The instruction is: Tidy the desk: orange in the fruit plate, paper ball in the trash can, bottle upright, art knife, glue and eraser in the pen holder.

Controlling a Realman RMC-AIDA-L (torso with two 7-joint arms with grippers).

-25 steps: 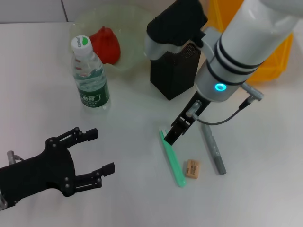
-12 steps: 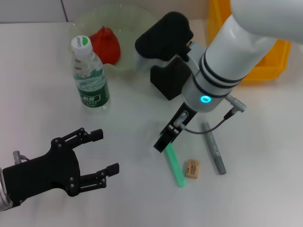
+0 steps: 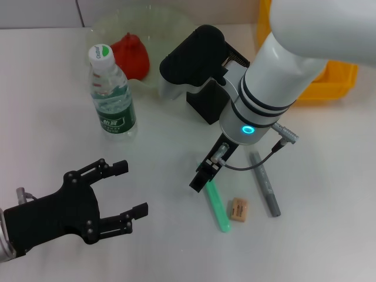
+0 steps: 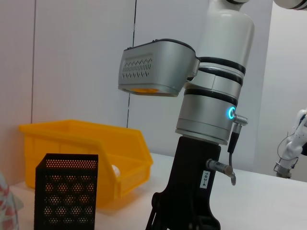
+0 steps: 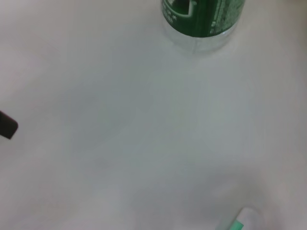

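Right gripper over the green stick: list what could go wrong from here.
1. The right gripper is at the upper end of the green stick, not its middle, so a grasp there may let the stick tilt or slip.
2. The eraser lies close beside the stick and the grey pen just beyond, so a sideways nudge could scatter them.
3. The arm's bulk hangs over the pen holder; a careless lift could knock it.

Right arm: glossy white round casing, two black bands, a glowing cyan ring light just above the black right pincer (image 3: 201, 181). A grey cable loops beside it. Left pincer (image 3: 120, 191): matte black, linked fingers, small screws.
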